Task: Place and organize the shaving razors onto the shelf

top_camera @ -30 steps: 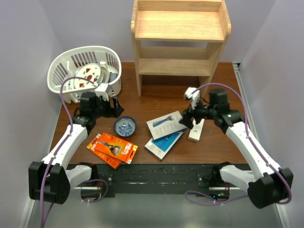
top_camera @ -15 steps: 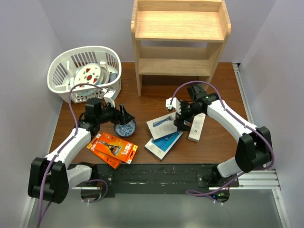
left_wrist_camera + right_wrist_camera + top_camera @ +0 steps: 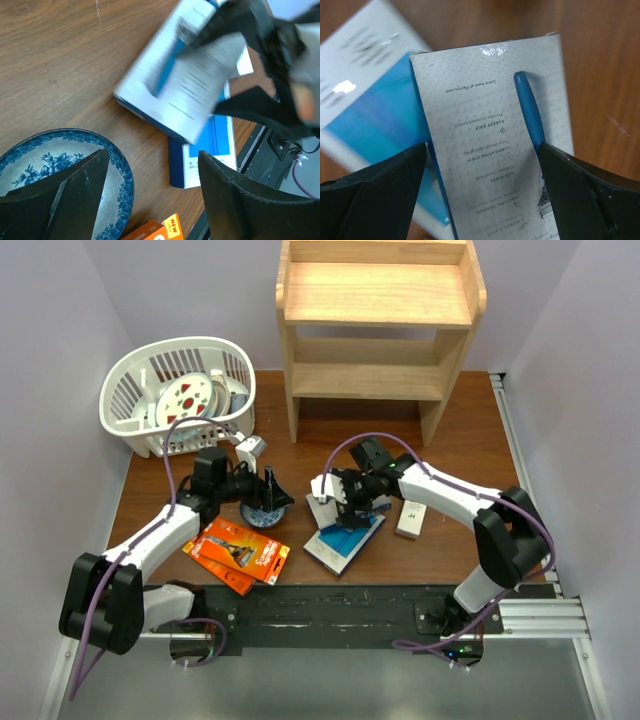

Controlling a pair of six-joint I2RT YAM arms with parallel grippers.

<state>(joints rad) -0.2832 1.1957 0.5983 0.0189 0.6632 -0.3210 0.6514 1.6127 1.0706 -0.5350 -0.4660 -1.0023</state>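
Note:
The pine shelf (image 3: pixel 380 300) stands at the back with nothing on its boards. A white razor pack (image 3: pixel 490 150) with a blue razor lies partly over a blue pack (image 3: pixel 347 543), (image 3: pixel 365 115). My right gripper (image 3: pixel 336 502), (image 3: pixel 481 147) hovers just above the white pack, open, its fingers straddling it. Two orange razor packs (image 3: pixel 237 552) lie stacked near the front left. A small white box (image 3: pixel 411 519) lies to the right. My left gripper (image 3: pixel 268 490), (image 3: pixel 152 155) is open over the rim of a blue patterned bowl (image 3: pixel 30 165), holding nothing.
A white slotted basket (image 3: pixel 120 400) with plates sits at the back left. The blue bowl (image 3: pixel 256 512) lies behind the orange packs, left of the white pack. My two grippers are close together mid-table. The table's black front rail (image 3: pixel 330 605) runs along the near edge.
My right arm swung left from beside the small white box to over the white pack, opening wider. My left gripper moved right from near the basket to over the bowl.

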